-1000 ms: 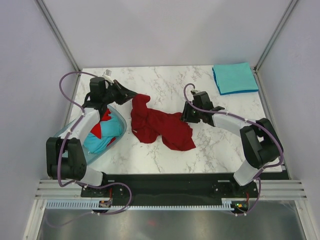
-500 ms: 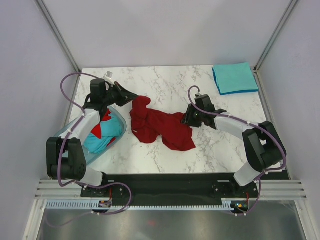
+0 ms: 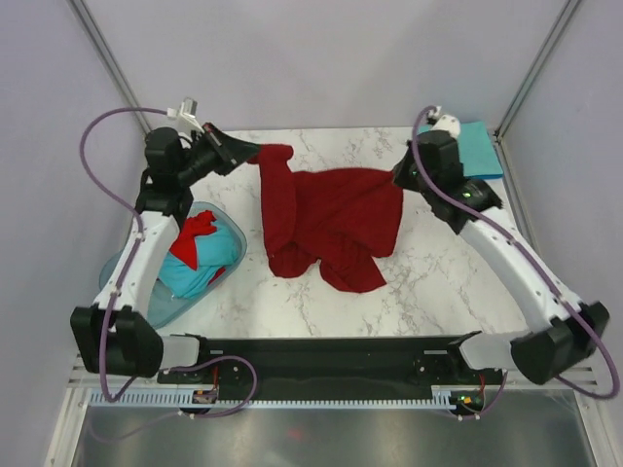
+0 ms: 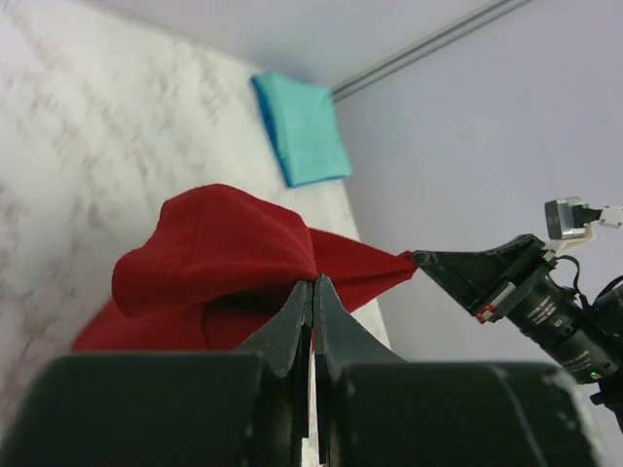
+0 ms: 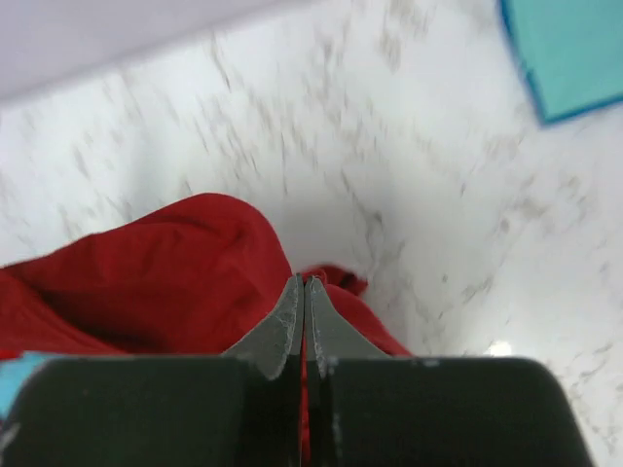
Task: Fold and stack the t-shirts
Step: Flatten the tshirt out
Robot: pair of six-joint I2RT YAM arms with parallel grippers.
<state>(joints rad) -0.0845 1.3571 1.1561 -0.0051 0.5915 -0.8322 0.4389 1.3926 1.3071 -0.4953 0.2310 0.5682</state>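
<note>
A dark red t-shirt [image 3: 331, 219] hangs stretched between my two grippers above the marble table, its lower part trailing on the table. My left gripper [image 3: 255, 154] is shut on its left top corner; in the left wrist view [image 4: 311, 284] the cloth [image 4: 214, 258] is pinched between the jaws. My right gripper [image 3: 396, 175] is shut on the right top corner; the right wrist view [image 5: 303, 282] shows the red cloth [image 5: 165, 282] in its jaws. A folded teal t-shirt [image 3: 458, 151] lies at the back right corner; it also shows in the left wrist view [image 4: 302, 126].
A translucent blue-green basin [image 3: 229, 243] at the table's left edge holds crumpled teal [image 3: 195, 272] and red [image 3: 195, 233] t-shirts. Enclosure walls and metal posts stand close around the table [image 3: 438, 282].
Both grippers rose and moved back and apart, lifting the red t-shirt from a crumpled heap and spreading it out between them.
</note>
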